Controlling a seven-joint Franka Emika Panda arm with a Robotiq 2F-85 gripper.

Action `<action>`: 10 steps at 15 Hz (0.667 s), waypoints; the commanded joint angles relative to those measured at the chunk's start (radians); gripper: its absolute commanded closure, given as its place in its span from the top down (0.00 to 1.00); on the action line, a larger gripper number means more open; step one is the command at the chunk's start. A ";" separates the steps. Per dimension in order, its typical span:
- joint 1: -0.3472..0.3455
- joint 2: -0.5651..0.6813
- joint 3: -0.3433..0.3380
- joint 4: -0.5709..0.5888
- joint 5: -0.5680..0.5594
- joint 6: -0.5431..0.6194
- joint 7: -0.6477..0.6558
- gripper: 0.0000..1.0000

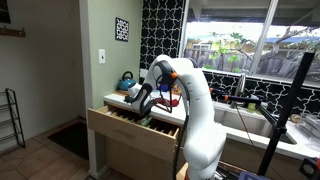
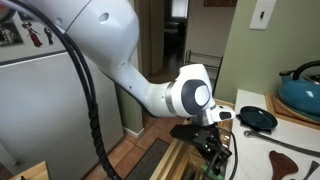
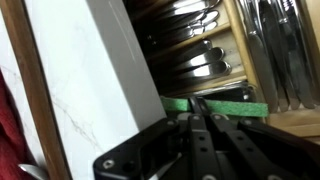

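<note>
My gripper (image 3: 197, 108) is low in an open wooden drawer (image 1: 128, 124), next to the white counter edge (image 3: 90, 90). Its fingers are drawn together on a flat green strip (image 3: 228, 106) that lies across the fingertips. Beyond it, several metal cutlery pieces (image 3: 190, 50) lie in wooden compartments. In both exterior views the gripper (image 1: 143, 108) (image 2: 214, 160) points down into the drawer (image 2: 178, 160), with a bit of green (image 2: 216, 168) at its tips. How much of the strip is held is hidden.
A teal kettle (image 2: 300, 90) (image 1: 126, 80) and a black pan (image 2: 258, 118) stand on the counter. A dark wooden utensil (image 2: 288, 158) lies near the drawer. A sink (image 1: 240, 120) and a window are behind the arm. A refrigerator (image 2: 50, 100) stands beside it.
</note>
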 commanded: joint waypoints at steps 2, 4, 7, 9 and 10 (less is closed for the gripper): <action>-0.014 -0.005 0.013 -0.047 -0.061 0.052 -0.031 0.00; -0.015 0.001 0.011 -0.049 -0.080 0.059 -0.033 0.00; -0.024 0.014 0.013 -0.056 -0.098 0.134 -0.023 0.00; -0.031 0.030 0.016 -0.056 -0.092 0.188 -0.027 0.00; -0.031 0.037 0.012 -0.054 -0.096 0.213 -0.024 0.00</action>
